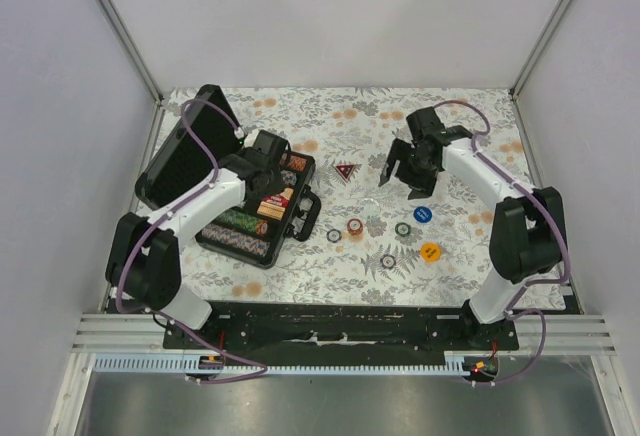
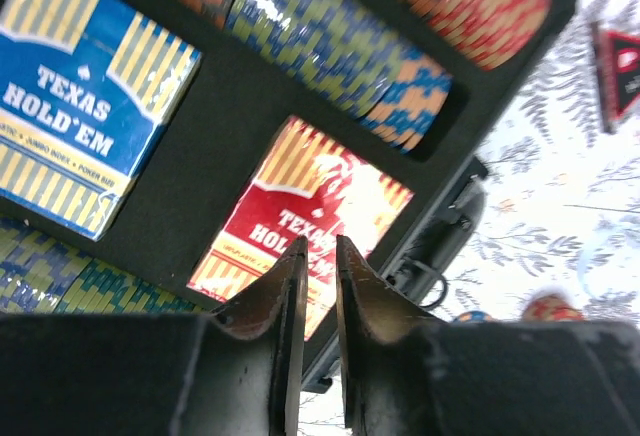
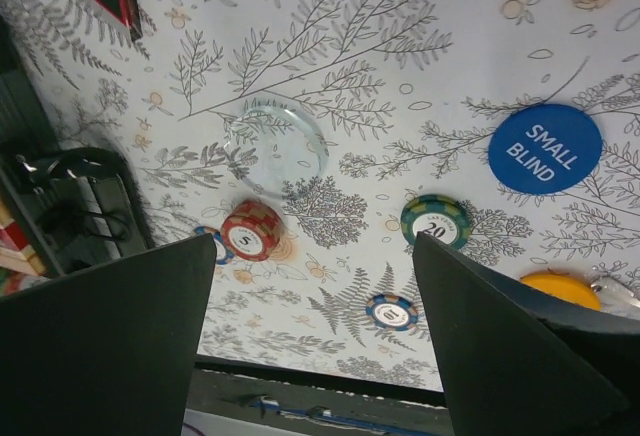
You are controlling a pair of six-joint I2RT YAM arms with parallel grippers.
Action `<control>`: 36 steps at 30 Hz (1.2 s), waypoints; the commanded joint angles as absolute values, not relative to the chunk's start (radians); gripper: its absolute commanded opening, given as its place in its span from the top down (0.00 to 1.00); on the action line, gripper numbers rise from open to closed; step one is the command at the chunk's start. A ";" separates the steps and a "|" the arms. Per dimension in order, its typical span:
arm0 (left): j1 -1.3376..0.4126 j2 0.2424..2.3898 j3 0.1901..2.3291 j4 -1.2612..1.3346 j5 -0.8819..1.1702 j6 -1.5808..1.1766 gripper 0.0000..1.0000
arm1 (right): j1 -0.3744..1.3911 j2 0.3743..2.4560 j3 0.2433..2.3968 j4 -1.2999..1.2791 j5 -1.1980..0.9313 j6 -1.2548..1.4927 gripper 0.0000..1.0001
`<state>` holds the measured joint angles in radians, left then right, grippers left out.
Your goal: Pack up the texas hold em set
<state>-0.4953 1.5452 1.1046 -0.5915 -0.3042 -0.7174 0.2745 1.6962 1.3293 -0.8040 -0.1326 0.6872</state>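
The black case [image 1: 178,161] of the texas hold em set lies open at the left, with rows of chips [image 1: 240,231] in its tray. My left gripper [image 1: 272,184] hovers over the tray. In the left wrist view this gripper [image 2: 320,256] is open by only a narrow slit, nothing in it, just above the red deck [image 2: 300,201] in its slot. A blue deck [image 2: 85,106] sits beside it. My right gripper [image 1: 403,172] [image 3: 315,241] hangs wide open and empty over loose chips: a red stack [image 3: 250,231], a green one [image 3: 436,220], a blue one [image 3: 391,311]. The triangle [image 1: 346,170] lies between the arms.
A blue small-blind disc [image 3: 545,148], a yellow disc [image 3: 560,289] and a clear disc [image 3: 275,146] lie on the floral cloth [image 1: 450,116]. The case's handle and latch [image 3: 80,206] show at the left of the right wrist view. White walls close in three sides.
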 commanded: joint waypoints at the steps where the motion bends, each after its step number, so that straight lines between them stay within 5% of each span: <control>1: -0.502 1.482 1.204 -0.586 -0.305 -0.664 0.75 | 0.377 1.747 1.413 -0.830 -0.052 0.592 0.11; 6: -0.500 1.399 1.220 -0.574 -0.316 -0.663 0.70 | 0.471 1.834 1.466 -0.844 -0.006 0.543 0.02; 23: -0.502 1.244 1.129 -0.511 -0.278 -0.655 0.30 | 0.586 2.042 1.563 -0.882 0.136 0.538 0.02; 36: -0.500 1.212 1.095 -0.506 -0.264 -0.663 0.30 | 0.586 2.089 1.500 -0.812 0.153 0.584 0.07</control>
<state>-0.4969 1.2495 1.1065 -0.5423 -0.2680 -0.6849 0.5858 2.0735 1.5272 -0.8692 0.1280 0.5579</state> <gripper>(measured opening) 0.700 0.948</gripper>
